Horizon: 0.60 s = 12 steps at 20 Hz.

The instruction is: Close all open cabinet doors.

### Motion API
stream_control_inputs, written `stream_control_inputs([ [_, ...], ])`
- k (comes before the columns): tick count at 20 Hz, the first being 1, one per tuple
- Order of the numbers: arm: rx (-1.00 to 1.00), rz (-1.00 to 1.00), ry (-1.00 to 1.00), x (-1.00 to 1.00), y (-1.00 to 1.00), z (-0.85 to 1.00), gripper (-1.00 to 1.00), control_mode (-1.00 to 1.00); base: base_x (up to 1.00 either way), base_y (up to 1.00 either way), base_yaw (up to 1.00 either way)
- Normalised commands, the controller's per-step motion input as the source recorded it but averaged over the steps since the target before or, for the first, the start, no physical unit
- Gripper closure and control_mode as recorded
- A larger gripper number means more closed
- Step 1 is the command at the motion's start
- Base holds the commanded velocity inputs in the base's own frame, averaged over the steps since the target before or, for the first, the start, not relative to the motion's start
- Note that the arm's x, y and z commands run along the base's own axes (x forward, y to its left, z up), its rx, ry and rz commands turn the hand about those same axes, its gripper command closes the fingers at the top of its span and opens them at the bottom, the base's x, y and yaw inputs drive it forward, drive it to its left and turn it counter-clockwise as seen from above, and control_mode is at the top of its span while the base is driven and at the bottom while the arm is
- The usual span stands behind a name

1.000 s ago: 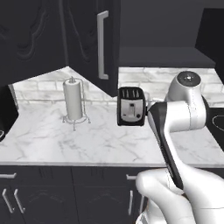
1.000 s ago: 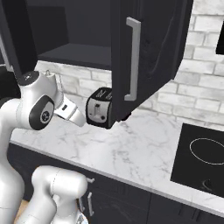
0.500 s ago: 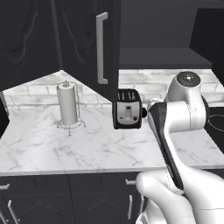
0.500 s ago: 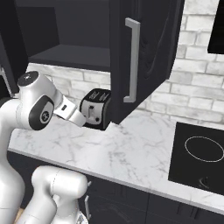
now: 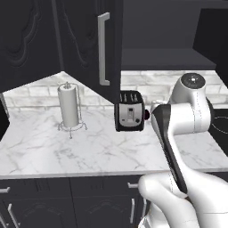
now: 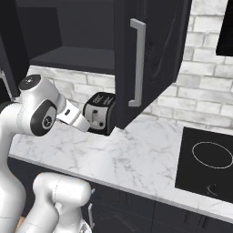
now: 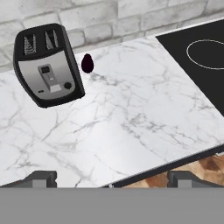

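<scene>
An open cabinet door (image 5: pixel 91 44) (image 6: pixel 150 59), matte black with a carved curved relief on its face and a long vertical silver bar handle (image 5: pixel 103 49) (image 6: pixel 136 63), stood swung out over the bench (image 5: pixel 89 147) (image 6: pixel 136 159), exposing a dark shelf (image 6: pixel 77 58) inside the cabinet. Another open door (image 5: pixel 26 40) of the same pattern hung to its left in the left base view. Beneath the open door's lower edge sat a black and silver toaster (image 5: pixel 129 111) (image 6: pixel 101 113) (image 7: pixel 47 65), with a small dark oval object (image 7: pixel 87 63) just beside it. A paper towel roll (image 5: pixel 69 106) on a wire stand stood upright, well apart from the toaster, near the brick wall (image 6: pixel 205 91). A black cooktop (image 6: pixel 205 161) (image 7: pixel 197 52) lay flush in the white marble bench on the far side. The arm's forearm reached toward the toaster. The gripper (image 7: pixel 111 177) was spread wide and held nothing; its fingertips (image 7: pixel 41 177) hovered above the bench edge.
</scene>
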Motion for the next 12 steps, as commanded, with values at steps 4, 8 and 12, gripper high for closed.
stream_control_inputs([
  [4, 0.00, 0.00, 0.00, 0.00, 0.00, 0.00, -1.00, 1.00, 0.00, 0.00, 0.00],
  [8, 0.00, 0.00, 0.00, 0.00, 0.00, 0.00, -1.00, 1.00, 0.00, 0.00, 0.00],
  [12, 0.00, 0.00, 0.00, 0.00, 0.00, 0.00, -1.00, -1.00, 0.00, 0.00, 0.00],
])
